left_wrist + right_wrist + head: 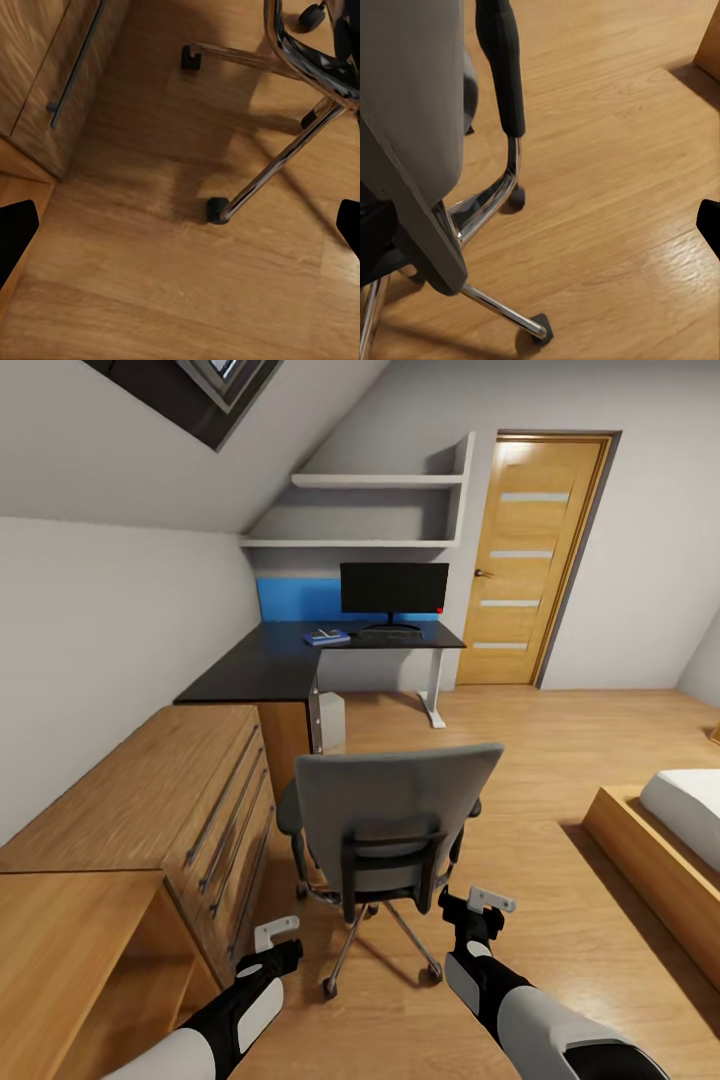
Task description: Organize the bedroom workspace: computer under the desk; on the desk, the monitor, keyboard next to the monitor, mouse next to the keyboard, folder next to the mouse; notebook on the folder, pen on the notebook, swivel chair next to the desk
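The grey swivel chair (395, 810) stands in mid-floor with its back to me, some way short of the black desk (270, 665). On the desk stand the monitor (394, 588) and a blue folder (327, 637) with something small and pale on top. Keyboard, mouse, notebook and pen are too small to tell apart. The light-grey computer (330, 722) sits under the desk. My left gripper (275, 932) is open over the floor near a chair caster (217, 211). My right gripper (490, 902) is open just behind the chair's right armrest (506, 71); one fingertip (709, 229) shows.
A long wooden chest (150, 800) with bar handles runs along the left wall, close to the chair. A bed frame (660, 860) stands at the right. A closed wooden door (530, 560) is at the back. Open wood floor lies between chair and bed.
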Robot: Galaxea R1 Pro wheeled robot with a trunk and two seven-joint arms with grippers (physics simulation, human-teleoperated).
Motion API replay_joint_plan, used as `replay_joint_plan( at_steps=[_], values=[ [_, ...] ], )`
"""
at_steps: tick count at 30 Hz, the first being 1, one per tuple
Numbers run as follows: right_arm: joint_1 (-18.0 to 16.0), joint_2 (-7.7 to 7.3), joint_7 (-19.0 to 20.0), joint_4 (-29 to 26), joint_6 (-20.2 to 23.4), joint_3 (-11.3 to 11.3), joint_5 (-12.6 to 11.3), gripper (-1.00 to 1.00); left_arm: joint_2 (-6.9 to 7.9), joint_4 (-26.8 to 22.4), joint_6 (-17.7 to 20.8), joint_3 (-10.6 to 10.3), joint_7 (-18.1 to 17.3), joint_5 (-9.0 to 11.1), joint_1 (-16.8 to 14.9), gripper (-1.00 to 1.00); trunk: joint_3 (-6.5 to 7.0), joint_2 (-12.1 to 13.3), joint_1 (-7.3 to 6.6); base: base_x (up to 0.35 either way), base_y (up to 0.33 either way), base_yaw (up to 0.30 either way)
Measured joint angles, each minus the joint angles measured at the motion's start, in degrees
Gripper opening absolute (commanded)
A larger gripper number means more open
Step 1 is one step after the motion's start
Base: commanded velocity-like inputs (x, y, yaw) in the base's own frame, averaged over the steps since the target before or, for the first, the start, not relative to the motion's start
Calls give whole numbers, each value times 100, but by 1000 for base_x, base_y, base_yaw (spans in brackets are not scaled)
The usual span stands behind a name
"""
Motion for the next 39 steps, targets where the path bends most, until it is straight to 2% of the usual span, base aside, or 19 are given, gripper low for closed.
replay_joint_plan(
  at_steps=[39],
  values=[
    [0, 6, 0, 2, -9, 0, 4, 100, -1, 8, 0, 0, 3, 4, 0, 100, -700, -1564, 857, 0, 0, 0]
  ],
)
